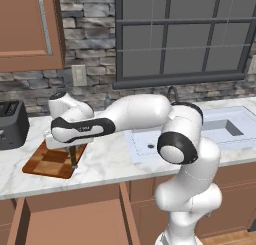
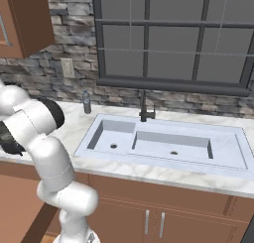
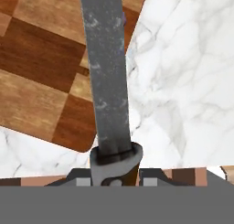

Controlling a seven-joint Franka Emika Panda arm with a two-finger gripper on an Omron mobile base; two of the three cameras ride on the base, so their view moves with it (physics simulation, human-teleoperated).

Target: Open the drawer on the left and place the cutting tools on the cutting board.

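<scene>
The knife [image 3: 106,77] is in your gripper [image 3: 114,175], pinched by its handle end with the grey blade running straight away from the fingers. In the left base view it is held roughly level in the gripper [image 1: 73,154] over the near right corner of the board [image 1: 50,161]. In the hand view the blade's long axis crosses the board's [image 3: 41,81] right edge, so the tip sits over the wood while the handle end lies over the bare marble counter [image 3: 183,81]. A trace of purple shows just past the blade; you can't tell whether it is the other tool. The board lies left of the blade, so carry the knife that way before letting go. The drawer [image 1: 75,219] stands open below the counter edge.
</scene>
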